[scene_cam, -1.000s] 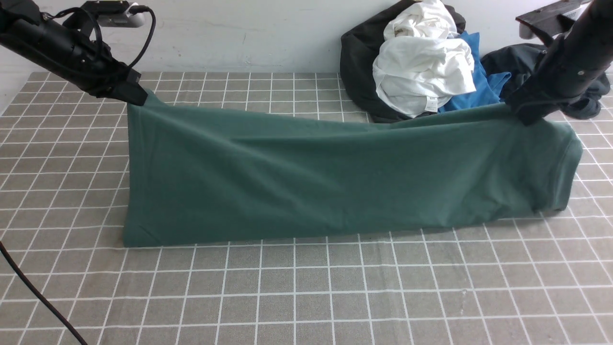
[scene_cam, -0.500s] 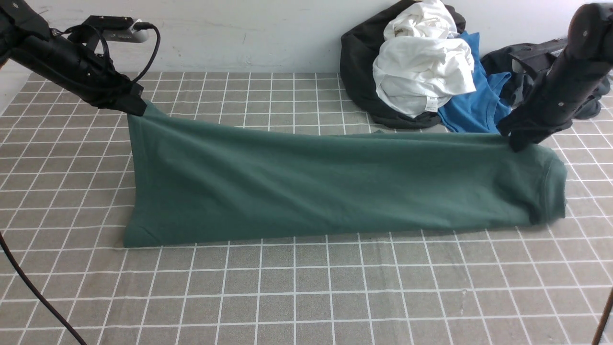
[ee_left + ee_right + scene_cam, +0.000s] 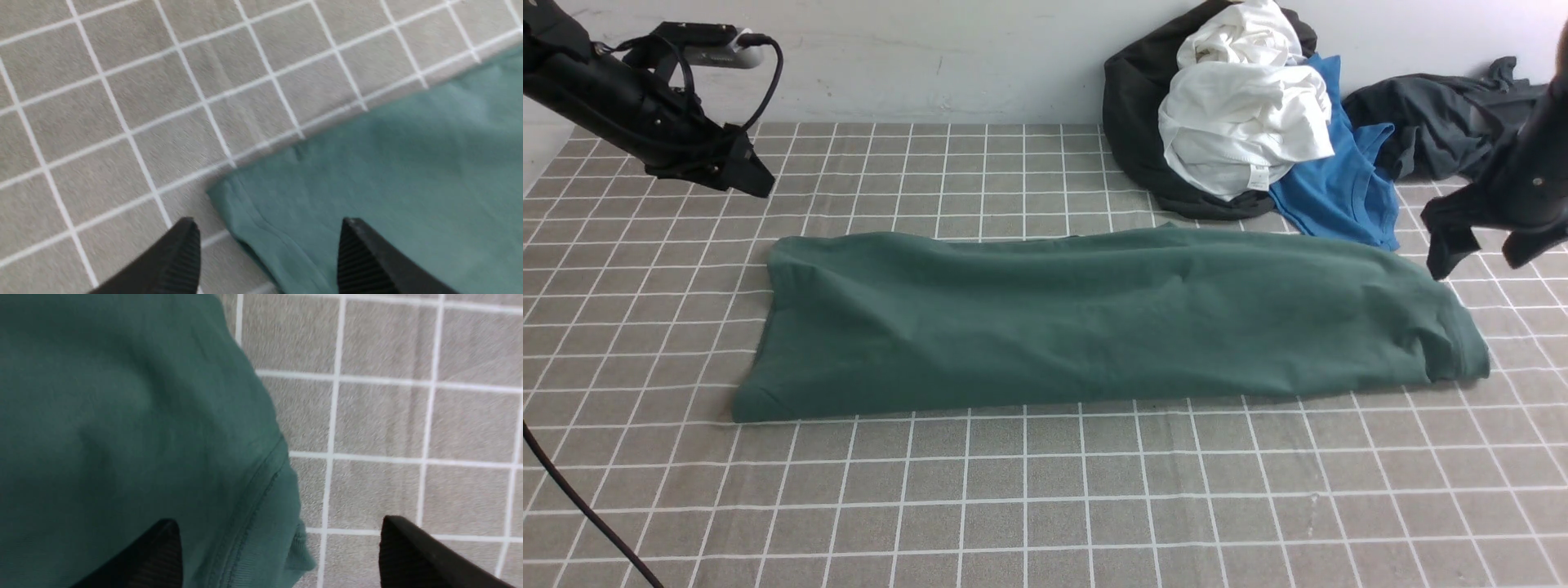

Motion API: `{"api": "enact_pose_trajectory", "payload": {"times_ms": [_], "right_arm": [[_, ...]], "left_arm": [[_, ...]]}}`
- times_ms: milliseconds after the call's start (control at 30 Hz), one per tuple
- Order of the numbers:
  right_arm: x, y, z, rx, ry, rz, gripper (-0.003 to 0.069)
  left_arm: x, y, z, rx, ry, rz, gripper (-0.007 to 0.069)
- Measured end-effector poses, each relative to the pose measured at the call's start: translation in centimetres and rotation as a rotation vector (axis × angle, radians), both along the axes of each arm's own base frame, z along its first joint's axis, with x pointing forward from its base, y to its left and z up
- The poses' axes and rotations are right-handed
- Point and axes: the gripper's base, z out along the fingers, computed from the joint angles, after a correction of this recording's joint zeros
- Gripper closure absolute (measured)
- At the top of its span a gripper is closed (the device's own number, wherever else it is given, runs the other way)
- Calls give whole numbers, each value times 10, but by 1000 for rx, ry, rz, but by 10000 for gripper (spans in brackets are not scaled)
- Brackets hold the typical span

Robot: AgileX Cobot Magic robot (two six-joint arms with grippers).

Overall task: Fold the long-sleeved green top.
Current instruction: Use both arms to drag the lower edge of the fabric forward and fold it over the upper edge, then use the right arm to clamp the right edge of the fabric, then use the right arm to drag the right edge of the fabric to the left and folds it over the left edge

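The green long-sleeved top [image 3: 1094, 318] lies flat on the checked cloth as a long folded band running left to right. My left gripper [image 3: 756, 175] hovers above and behind its left end, jaws open and empty. In the left wrist view a corner of the top [image 3: 367, 196] lies below the spread fingers [image 3: 179, 257]. My right gripper [image 3: 1478, 241] hangs open just beyond the top's right end, holding nothing. The right wrist view has the ribbed edge of the top [image 3: 261, 522] beneath the open gripper [image 3: 282, 555].
A pile of clothes sits at the back right: a black garment [image 3: 1135, 106], a white one [image 3: 1241, 122], a bright blue T-shirt [image 3: 1339, 188] and a dark grey garment [image 3: 1437, 122]. A black cable [image 3: 572, 498] crosses the near left corner.
Both grippers opened and let go of the top's far edge. The top dropped flat onto the cloth. The right arm drew back to the right; the left barely moved.
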Motion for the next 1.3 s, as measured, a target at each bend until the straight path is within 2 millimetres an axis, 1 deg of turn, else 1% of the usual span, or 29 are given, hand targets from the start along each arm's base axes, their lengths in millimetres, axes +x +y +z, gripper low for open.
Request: {"api": "enact_pose_trajectory", "payload": {"times_ms": [33,67,100,133,200,333,367,433,467,500,533,567,667,733,767,800,833,867,933,967,1000,1067,1100,1133,1167,1200,1233,1267,1300], "right_arm": [[-1,0,-9,4,25,-5,64],[-1,0,-10,4,27,-5,64],[-1,0,-27,11,69,-21,67],[-1,0,-29,12,72,-24,68],[1,0,-49,24,100,-45,69],[3,1,-52,46,93,-60,74],[3,1,-52,52,95,-62,84],[3,1,-52,55,95,-63,109],[3,2,-52,55,95,-62,124],[3,4,-51,54,93,-56,173],[3,6,-51,54,93,-52,190],[4,10,-50,48,91,-34,263],[2,16,-41,38,82,8,443],[0,18,-27,34,63,33,574],[-2,17,-18,24,47,46,613],[-4,16,-4,3,20,61,634],[-6,14,6,-20,3,65,637],[-7,13,10,-26,-7,66,637],[-15,4,42,-99,-64,61,638],[-17,4,48,-104,-77,58,638],[-24,-6,69,-140,-116,36,638],[-35,-16,97,-187,-168,11,638],[-43,-21,112,-210,-196,0,639],[-54,-25,134,-236,-237,-13,639],[-60,-24,145,-244,-262,-17,639],[-62,-24,148,-244,-268,-17,639],[-74,-16,172,-241,-324,-11,639],[-75,-16,174,-239,-327,-12,639],[-82,3,192,-204,-381,22,639]], "left_arm": [[-2,-1,4,-8,0,-7,200],[-2,-1,6,-9,-3,-7,201],[-4,-5,13,-16,-10,-17,216],[-4,-5,13,-16,-10,-18,220],[-5,-12,19,-19,-19,-32,272],[-6,-22,24,-23,-29,-53,395],[-6,-27,25,-33,-30,-61,452],[-5,-32,26,-57,-34,-68,499],[-5,-32,26,-62,-35,-69,506],[-5,-37,29,-112,-45,-73,555],[-5,-38,30,-127,-48,-74,566],[-4,-42,34,-179,-59,-76,600],[-6,-46,45,-246,-86,-81,627],[-10,-47,56,-248,-109,-84,632],[-12,-47,62,-237,-121,-86,632],[-16,-46,71,-209,-135,-86,632],[-20,-46,79,-184,-150,-86,632],[-21,-45,81,-171,-152,-86,632],[-37,-42,111,-86,-199,-71,632],[-38,-42,114,-80,-203,-68,632],[-52,-41,137,-41,-240,-51,632],[-66,-40,158,-4,-269,-26,632],[-78,-40,175,18,-295,-7,632],[-92,-40,193,36,-320,13,632],[-99,-41,202,46,-336,22,632],[-101,-41,204,45,-340,24,632],[-117,-42,222,50,-371,41,632],[-117,-42,222,52,-370,41,632],[-128,-44,234,49,-395,48,632]]}}
